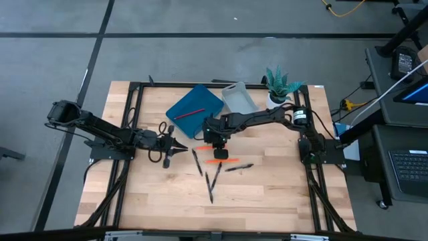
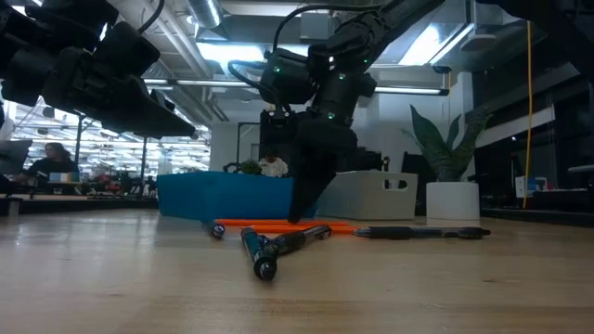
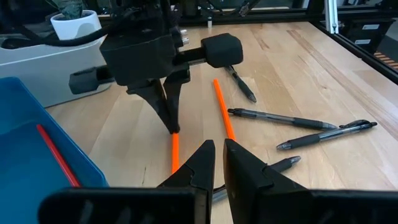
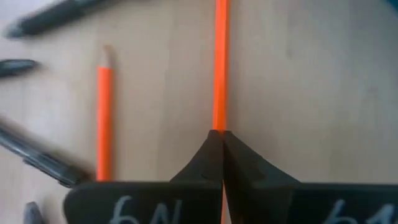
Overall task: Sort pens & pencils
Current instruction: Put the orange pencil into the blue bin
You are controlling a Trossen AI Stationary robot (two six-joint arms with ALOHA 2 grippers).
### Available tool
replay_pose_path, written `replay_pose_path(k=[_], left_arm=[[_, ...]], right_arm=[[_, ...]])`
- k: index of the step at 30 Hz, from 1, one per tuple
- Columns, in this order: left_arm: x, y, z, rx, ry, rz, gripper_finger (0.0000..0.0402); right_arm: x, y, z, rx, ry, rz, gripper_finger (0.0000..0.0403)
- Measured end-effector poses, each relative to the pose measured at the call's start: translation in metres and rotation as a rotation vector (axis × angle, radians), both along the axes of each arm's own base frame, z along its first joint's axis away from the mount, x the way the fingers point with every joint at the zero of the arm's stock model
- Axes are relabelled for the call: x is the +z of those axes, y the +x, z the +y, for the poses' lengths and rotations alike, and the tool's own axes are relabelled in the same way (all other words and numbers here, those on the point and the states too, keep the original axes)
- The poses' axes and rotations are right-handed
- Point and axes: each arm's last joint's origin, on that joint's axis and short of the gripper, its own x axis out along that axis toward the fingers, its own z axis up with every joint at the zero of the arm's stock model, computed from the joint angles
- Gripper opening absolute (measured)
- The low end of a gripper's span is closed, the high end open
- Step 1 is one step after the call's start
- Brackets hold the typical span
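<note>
Two arms share the table, and only the right one is at work. Starting at the left, the left gripper (image 1: 182, 148) hangs above the wood with its fingers almost touching and nothing between them, well apart from the scattered sticks and pointing toward them; it looks to be waiting out of the way. Just beyond it, toward the back of the table, sits a blue tray (image 1: 200, 102) with one red pencil (image 1: 189, 113) lying inside, which suggests that this is where the pencils go. Beside the tray stands a grey bin (image 1: 238, 98), probably meant for the pens, and past it a potted plant (image 1: 281, 86).

At the middle, the right gripper (image 4: 222, 134) points straight down at the table, its fingers pressed together on an orange pencil (image 4: 220, 62) that lies flat on the wood. The pinch sits near the middle of the stick; I judge this to be the start of a lift toward the tray. A second orange pencil (image 4: 104, 118) lies just beside the pinched one, roughly parallel and not touching it.

Several black pens (image 1: 212, 179) lie loose on the near side of the right gripper, some crossing one another, and one more pen (image 1: 239, 167) lies to its right. None is gripped, so most of the sorting is not yet done.
</note>
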Motion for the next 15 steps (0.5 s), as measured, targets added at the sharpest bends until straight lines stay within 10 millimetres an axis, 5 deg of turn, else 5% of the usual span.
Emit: replay_pose_path(k=[15], left_arm=[[0.001, 0.000, 0.000, 0.016, 0.004, -0.011, 0.0027]], right_arm=[[0.001, 0.012, 0.005, 0.073, 0.119, -0.149, 0.0000]])
